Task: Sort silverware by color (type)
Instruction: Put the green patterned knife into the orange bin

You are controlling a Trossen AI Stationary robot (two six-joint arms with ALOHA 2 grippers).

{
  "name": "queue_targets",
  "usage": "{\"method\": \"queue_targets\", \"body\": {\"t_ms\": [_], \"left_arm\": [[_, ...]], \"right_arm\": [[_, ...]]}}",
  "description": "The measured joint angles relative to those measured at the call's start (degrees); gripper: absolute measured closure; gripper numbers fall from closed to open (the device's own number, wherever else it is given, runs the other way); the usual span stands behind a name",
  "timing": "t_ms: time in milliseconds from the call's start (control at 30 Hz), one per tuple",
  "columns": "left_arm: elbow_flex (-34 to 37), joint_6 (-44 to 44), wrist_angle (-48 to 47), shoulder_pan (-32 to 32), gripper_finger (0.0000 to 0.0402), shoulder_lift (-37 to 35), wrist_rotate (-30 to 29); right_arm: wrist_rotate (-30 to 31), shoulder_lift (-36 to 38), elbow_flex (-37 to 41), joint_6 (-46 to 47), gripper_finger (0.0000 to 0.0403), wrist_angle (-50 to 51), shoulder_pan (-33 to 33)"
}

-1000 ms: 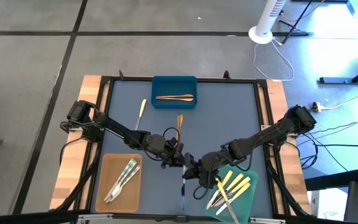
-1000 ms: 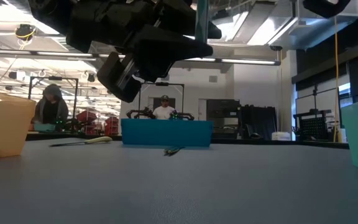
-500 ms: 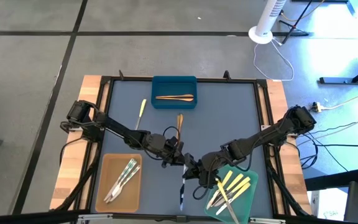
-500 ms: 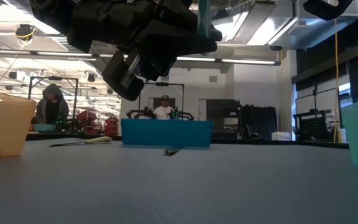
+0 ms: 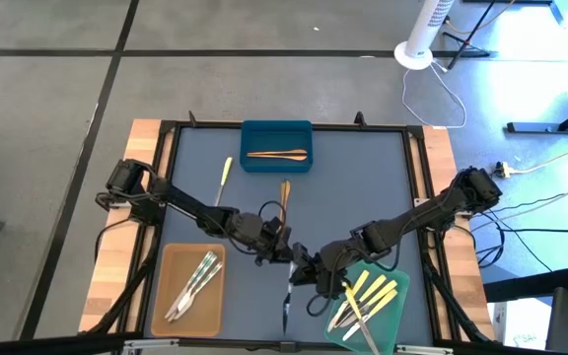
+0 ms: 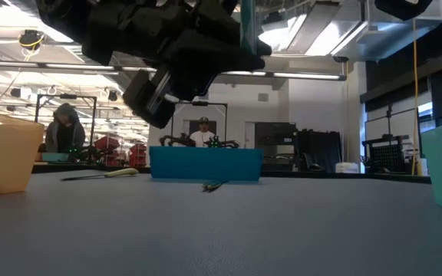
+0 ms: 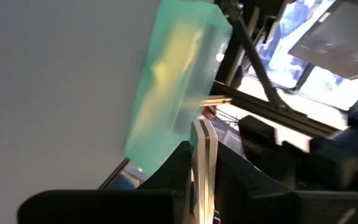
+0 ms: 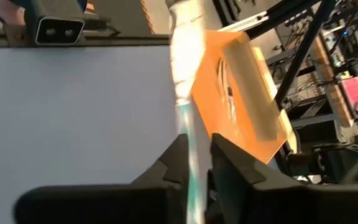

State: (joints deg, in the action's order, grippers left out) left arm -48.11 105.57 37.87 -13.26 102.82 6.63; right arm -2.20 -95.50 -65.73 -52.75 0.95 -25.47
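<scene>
Both tools meeting near mid-surface [image 5: 363, 177], just in front of the blue tray [image 5: 276, 146], i.e. toward the tan and green trays.

Left tool [image 5: 282, 248] clenched on a silvery utensil [image 5: 286, 301]; in L wrist view the pale handle sits pinched between the two dark fingers [image 7: 173, 168]. Right tool [image 5: 302, 270] just beside it, opening around same utensil; R wrist view shows the pale shaft running between its fingers [image 8: 229, 165]. Utensil held off the surface, free end pointing away from blue tray, between tan tray [image 5: 170, 308] and green tray [image 5: 394, 320].

Rel. to blue tray:
- inside it: two wood-brown utensils [image 5: 277, 154].
- just in front: another brown utensil [image 5: 285, 194] on bare surface.
- front-left: pale yellow utensil [image 5: 224, 177], also loose.
- far front-left: tan tray w/ silvery pieces [image 5: 193, 284].
- far front-right: green tray w/ yellow pieces [image 5: 371, 293] plus a silvery one or so.
</scene>
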Motion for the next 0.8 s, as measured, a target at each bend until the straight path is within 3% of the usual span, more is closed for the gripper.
{"method": "queue_targets", "body": {"t_ms": [267, 533, 800], "left_arm": [[0.03, -1.43, 0.43, 0.00, 0.0365, 0.05, 0.04], [0.03, -6.63, 0.13, 0.00, 0.0363, 0.05, 0.11], [0.03, -14.76, 0.15, 0.37, 0.0364, 0.05, -0.52]], "right_arm": [[0.02, 0.04, 0.00, 0.00, 0.0277, 0.24, 0.00], [0.01, 0.04, 0.00, 0.09, 0.0270, 0.38, -0.07], [-0.12, 0.04, 0.00, 7.89, 0.0270, 0.20, -0.07]]}}
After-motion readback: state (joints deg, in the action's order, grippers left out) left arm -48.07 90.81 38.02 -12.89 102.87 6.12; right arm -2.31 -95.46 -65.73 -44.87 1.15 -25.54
